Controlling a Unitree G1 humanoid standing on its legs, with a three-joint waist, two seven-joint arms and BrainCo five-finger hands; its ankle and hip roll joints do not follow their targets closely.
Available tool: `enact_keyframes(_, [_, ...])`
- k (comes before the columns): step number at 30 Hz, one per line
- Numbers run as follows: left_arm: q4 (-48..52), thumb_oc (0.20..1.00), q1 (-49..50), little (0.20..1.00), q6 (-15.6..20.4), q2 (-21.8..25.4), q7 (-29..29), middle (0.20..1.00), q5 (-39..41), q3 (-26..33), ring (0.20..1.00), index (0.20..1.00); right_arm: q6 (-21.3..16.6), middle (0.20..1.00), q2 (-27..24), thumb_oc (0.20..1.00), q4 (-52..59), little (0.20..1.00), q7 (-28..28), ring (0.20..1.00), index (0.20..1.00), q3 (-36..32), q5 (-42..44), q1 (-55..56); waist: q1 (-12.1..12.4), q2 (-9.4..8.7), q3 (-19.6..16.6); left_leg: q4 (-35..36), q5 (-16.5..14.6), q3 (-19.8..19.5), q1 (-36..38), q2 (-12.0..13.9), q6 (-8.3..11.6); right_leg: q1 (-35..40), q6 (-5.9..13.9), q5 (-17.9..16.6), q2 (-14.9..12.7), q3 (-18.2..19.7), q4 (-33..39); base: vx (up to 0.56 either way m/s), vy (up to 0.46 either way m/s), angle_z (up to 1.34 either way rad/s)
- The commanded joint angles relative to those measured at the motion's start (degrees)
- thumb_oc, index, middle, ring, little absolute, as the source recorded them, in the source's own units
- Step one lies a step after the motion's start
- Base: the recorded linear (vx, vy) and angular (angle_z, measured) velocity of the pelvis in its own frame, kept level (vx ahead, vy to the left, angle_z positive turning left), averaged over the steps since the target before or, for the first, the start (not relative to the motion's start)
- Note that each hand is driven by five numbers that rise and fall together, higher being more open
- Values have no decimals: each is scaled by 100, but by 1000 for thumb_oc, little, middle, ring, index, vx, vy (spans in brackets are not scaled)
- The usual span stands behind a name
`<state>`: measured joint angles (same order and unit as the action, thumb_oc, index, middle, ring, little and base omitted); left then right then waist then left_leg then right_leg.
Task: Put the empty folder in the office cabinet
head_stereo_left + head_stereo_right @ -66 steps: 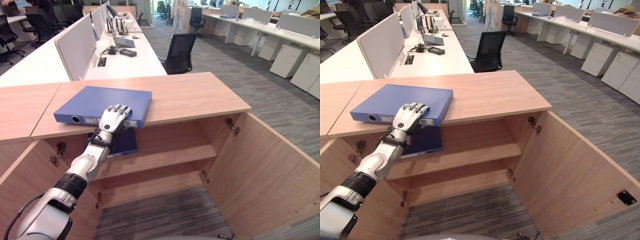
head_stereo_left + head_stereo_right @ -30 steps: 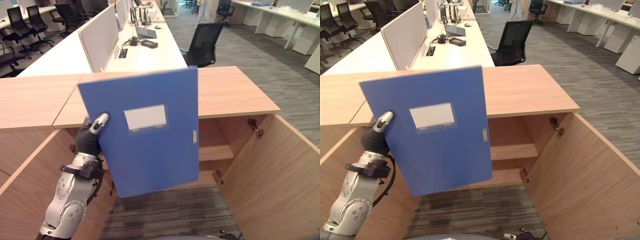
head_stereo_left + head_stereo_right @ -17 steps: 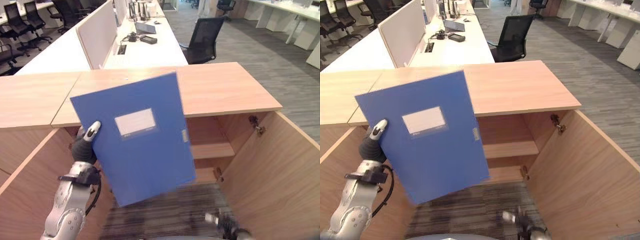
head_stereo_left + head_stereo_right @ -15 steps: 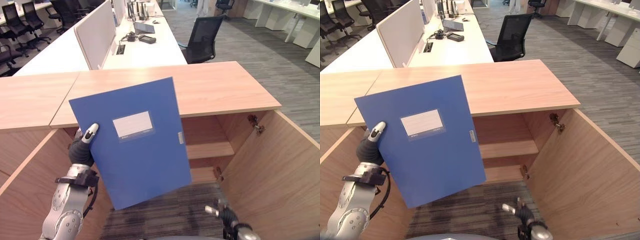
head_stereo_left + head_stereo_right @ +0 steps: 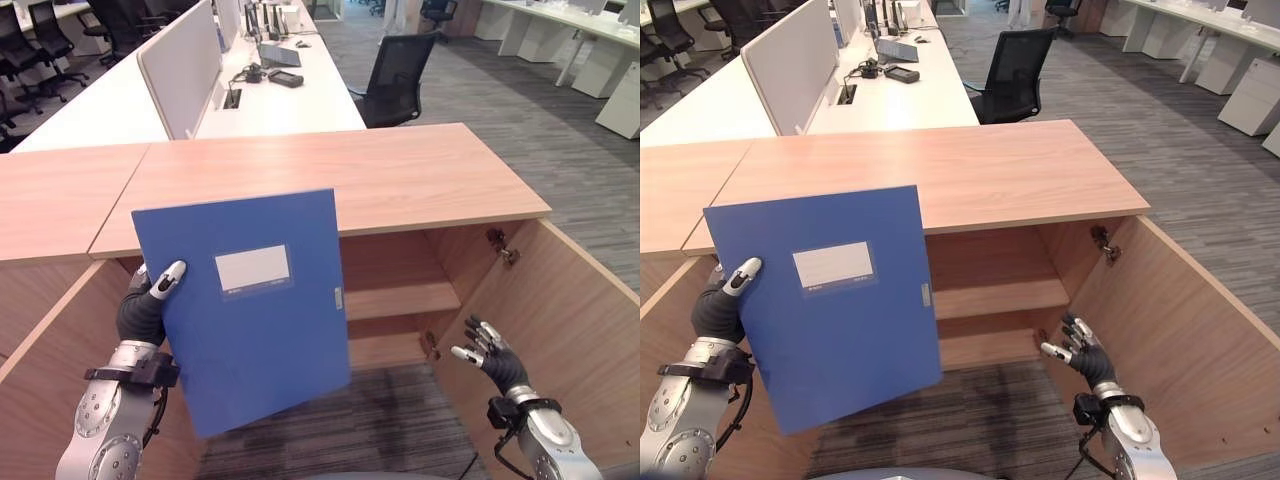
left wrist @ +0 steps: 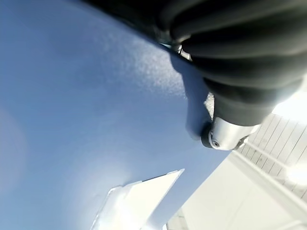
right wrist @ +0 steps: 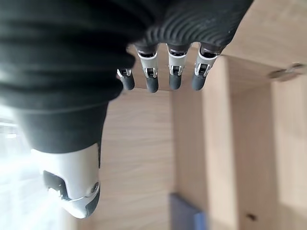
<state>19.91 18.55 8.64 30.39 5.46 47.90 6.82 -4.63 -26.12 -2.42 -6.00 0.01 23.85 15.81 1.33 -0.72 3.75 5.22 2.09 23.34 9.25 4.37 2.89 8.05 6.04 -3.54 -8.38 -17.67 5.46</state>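
1. We see our left hand point(image 5: 143, 308) holding the blue folder point(image 5: 250, 310) in the air, in front of the open office cabinet point(image 5: 400, 190); the thumb lies on the front cover near the left edge, and the fingers are hidden behind the folder, so the hand is clamped on it.
2. The folder stands almost upright; its long axis runs from top to bottom, with a small tilt, so the lower end leans toward our right; the broad front face, with a white label point(image 5: 253, 270) in its upper half, looks toward the camera.
3. A small clasp point(image 5: 338, 298) sits on the right edge of the folder; the spine side is the one at our left hand.
4. The folder covers the left part of the cabinet opening; it touches neither the wooden top nor the shelf point(image 5: 400, 300), as far as we can tell.
5. Our right hand point(image 5: 487, 350) is low at the right, near the open right door point(image 5: 560, 330) and in front of the lower compartment; its fingers are straight and spread, and it holds nothing; its own wrist view shows the fingers point(image 7: 173, 76) in a straight row too.
6. In the right wrist view a blue thing point(image 7: 184, 215) lies inside the cabinet; we cannot tell what it is.
7. Behind the cabinet there are white desks point(image 5: 270, 100) and a black chair point(image 5: 395, 80).
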Motion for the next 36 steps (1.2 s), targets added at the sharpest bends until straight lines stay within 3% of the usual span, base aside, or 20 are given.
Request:
enact_keyframes(1, [250,200,-305,200,294,-14,124,200,-172,290,200,200,-476,1000,-187,1000,356,1000,-394,1000,1000,59,785,-602,-25,-148,-31,-22,-240,-796,-99,245,85,61,149,116,-104,-95,-46,0,0,0])
enact_keyframes(9, [311,200,-407,200,295,101,313,200,-179,117,200,200,-273,1000,-432,1000,1446,1000,-1496,1000,1000,951,2288,-864,58,-193,-59,-22,-200,-799,-135,261,121,41,153,117,-102,-125,-46,0,0,0])
enact_keyframes(17, [326,200,-649,200,342,76,347,200,-167,-211,200,200,-109,1000,-293,1000,1768,1000,-1780,1000,1000,1927,2862,-1380,141,-192,-77,-22,-175,-797,-163,257,133,32,154,107,-117,-172,-46,0,0,0])
enact_keyframes(25, [292,200,-707,200,381,-3,350,200,-167,-272,200,200,-5,1000,-220,1000,1997,1000,-1969,1000,1000,2279,3187,-1448,171,-183,-86,-22,-156,-801,-184,266,144,15,148,114,-121,-193,-46,0,0,0])
enact_keyframes(36, [329,200,-1031,200,353,-77,423,200,-93,-640,200,200,50,1000,-63,1000,1479,1000,-1781,1000,1000,2678,2730,-1712,170,-187,-85,-22,-143,-822,-206,275,150,4,140,109,-122,-192,-46,0,0,0])
